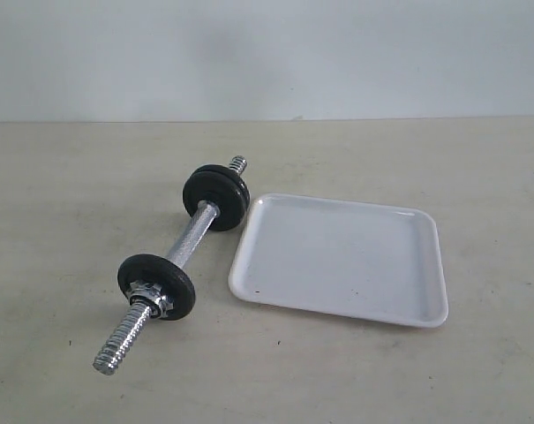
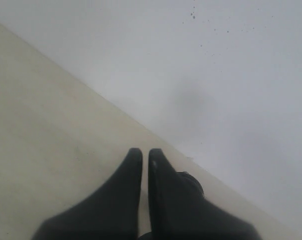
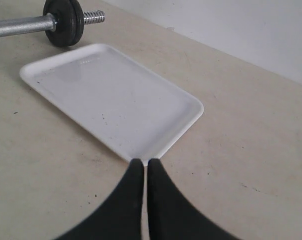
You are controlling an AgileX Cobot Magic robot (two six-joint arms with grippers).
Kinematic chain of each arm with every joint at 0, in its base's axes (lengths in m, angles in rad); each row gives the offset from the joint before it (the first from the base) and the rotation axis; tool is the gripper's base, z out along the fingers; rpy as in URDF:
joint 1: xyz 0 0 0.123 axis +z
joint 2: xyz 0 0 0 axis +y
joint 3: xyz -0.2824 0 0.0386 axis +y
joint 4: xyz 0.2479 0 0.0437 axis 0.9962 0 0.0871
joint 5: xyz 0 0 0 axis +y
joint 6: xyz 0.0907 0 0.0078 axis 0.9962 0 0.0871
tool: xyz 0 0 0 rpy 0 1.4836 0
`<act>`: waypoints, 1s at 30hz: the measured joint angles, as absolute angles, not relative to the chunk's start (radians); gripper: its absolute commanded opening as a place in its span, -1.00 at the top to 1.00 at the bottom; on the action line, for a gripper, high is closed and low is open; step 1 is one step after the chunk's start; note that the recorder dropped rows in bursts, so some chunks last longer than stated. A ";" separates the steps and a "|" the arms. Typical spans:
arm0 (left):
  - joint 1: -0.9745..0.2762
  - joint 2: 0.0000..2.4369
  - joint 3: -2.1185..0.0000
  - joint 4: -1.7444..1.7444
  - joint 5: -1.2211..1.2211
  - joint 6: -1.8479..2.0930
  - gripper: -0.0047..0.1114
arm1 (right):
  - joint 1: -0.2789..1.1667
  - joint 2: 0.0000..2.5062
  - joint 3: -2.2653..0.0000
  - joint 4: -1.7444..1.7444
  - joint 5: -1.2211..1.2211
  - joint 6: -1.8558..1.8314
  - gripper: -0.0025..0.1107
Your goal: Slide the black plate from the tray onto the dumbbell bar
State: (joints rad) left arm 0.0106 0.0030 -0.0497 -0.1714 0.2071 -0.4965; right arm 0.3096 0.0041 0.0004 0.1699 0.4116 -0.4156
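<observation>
A chrome dumbbell bar point(image 1: 189, 240) lies diagonally on the pale desk point(image 1: 425, 371). One black plate point(image 1: 156, 284) sits near its front end, a silver nut collar point(image 1: 157, 301) against its outer face. What looks like a far pair of plates point(image 1: 215, 196) sits toward the other end. The white tray point(image 1: 337, 258) sits just beside the bar, on the right.

Chrome steel dumbbell bar point(image 1: 189, 237): the shaft is hidden wherever it passes through the discs; in the right wrist view one end runs off the picture's edge.
Round black iron discs at its 1 o'clock end point(image 1: 215, 196): pressed face to face, so their count is unclear; their holes are covered.
Round black iron disc at its 7 o'clock end point(image 1: 156, 284): the far face is turned away.
White rectangular tray point(image 1: 337, 261): the dark specks on its floor are too small to identify; in the right wrist view one corner is hidden behind the right gripper point(image 3: 145, 162).
Left gripper point(image 2: 142, 154): finger roots blurred and cropped; the dark rounded part point(image 2: 194, 184) behind one finger is unidentifiable.
Right gripper: roots likewise blurred and cropped.
</observation>
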 measured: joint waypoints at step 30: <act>0.011 0.003 -0.003 -0.046 0.346 -0.041 0.84 | 0.310 0.004 0.000 0.170 0.414 -0.416 0.96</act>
